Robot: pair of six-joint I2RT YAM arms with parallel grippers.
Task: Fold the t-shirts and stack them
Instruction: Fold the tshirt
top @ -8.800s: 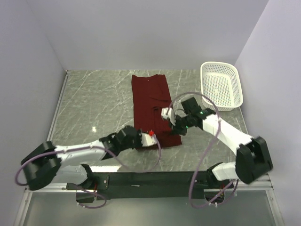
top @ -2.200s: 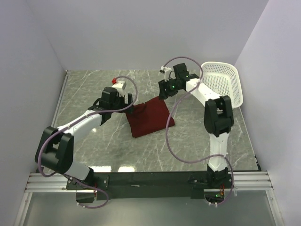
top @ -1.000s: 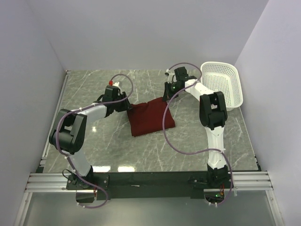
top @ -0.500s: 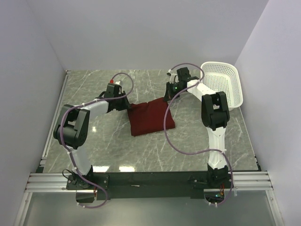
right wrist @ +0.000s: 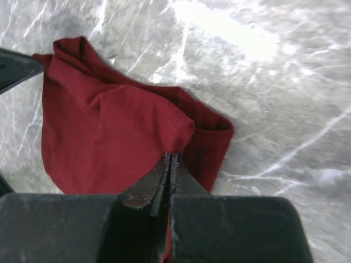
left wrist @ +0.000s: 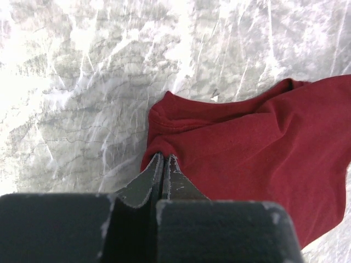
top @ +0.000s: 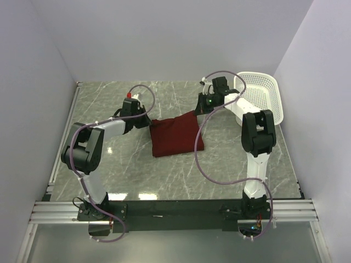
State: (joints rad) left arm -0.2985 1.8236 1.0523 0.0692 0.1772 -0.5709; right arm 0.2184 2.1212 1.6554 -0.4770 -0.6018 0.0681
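the left gripper point(left wrist: 163, 156) is seen with its fingers pressed together on a fold at the left far corner of the t-shirt point(top: 174, 136). the right gripper point(right wrist: 170, 155) is likewise pinched shut on a ridge of cloth at the right far corner. the maroon t-shirt is laid as a folded, roughly square bundle in the middle of the table point(top: 104, 112), between the two grippers and slightly skewed.

several faults can be expected from here. if the fingers are opened while the cloth is under tension, the pinched corners may be sprung back and the top layer left bunched. if the grippers are lifted or drawn apart before release, the fold may be dragged open or the whole bundle slid across the smooth marble. only thin ridges of fabric are gripped, so a single layer may be caught alone and peeled off the rest. puckers are visible near both corners in the wrist views, and an uneven fold may be set if they are not smoothed.

the white mesh basket point(top: 255, 74) is placed at the far right of the table, apart from the shirt. nothing can be seen inside it, though its left rim is partly hidden by the right arm.
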